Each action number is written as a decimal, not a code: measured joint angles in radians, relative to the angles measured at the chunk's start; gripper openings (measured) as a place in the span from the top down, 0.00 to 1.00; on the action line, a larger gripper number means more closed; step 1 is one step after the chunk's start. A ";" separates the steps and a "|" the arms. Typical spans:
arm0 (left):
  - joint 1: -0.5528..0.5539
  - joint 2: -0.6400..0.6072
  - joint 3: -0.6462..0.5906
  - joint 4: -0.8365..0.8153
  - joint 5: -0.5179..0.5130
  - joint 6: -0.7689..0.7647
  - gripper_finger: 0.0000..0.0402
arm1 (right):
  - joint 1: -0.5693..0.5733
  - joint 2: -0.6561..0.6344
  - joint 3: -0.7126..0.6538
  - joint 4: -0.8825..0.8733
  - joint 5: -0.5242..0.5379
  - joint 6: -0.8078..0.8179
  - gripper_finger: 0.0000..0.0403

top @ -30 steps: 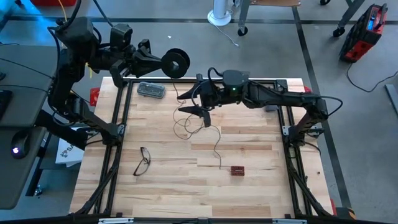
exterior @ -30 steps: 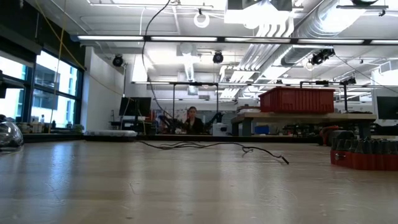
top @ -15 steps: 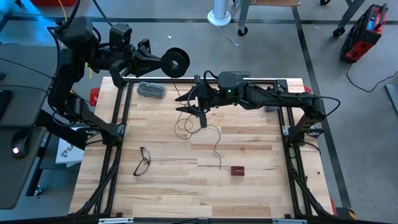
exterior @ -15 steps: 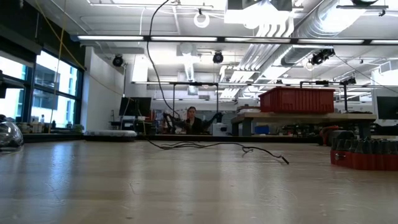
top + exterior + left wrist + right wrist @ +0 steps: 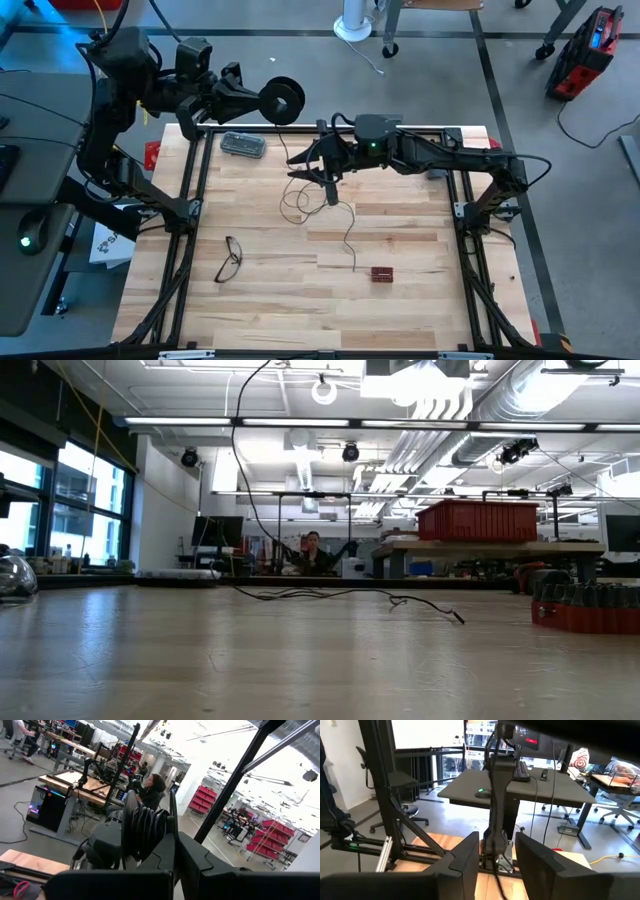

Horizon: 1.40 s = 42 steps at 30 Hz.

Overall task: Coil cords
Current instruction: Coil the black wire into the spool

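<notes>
My left gripper is raised over the table's far left corner, shut on the small round black reel, which carries dark windings. The thin dark cord lies in loose loops on the wooden table. In the low view one strand rises from the cord lying on the table. My right gripper hovers over the loops, pointing toward the table's left, open. A stretch of cord runs between its fingers; I cannot tell whether they touch it. My left gripper holds the reel at the side toward the arm, coming level from the table's left. The reel is lifted clear above the table's far edge, one round face toward the camera. The fingers themselves hide the exact place of contact.
Black-framed eyeglasses lie near the left side of the table. A small red-brown block sits by the cord's free end, and a grey case lies at the far left. Black frame rails border the table. A person sits in the room beyond.
The cord's rising strand has swung sideways in the low view. My right gripper has stayed over the loops with a slight roll of its wrist.
</notes>
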 joint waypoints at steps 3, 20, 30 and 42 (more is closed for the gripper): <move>0.000 0.000 0.000 0.000 0.000 0.000 1.00 | 0.000 0.000 0.000 -0.003 0.000 -0.008 0.72; 0.037 0.000 0.000 -0.097 -0.025 -0.041 1.00 | 0.055 -0.166 0.000 -0.276 0.050 -0.055 1.00; 0.046 0.000 0.000 -0.294 -0.012 -0.255 1.00 | 0.027 -0.262 0.000 -0.367 0.146 -0.121 1.00; -0.007 0.051 0.000 -0.361 0.093 -0.404 1.00 | -0.038 -0.275 0.000 -0.295 0.155 -0.146 1.00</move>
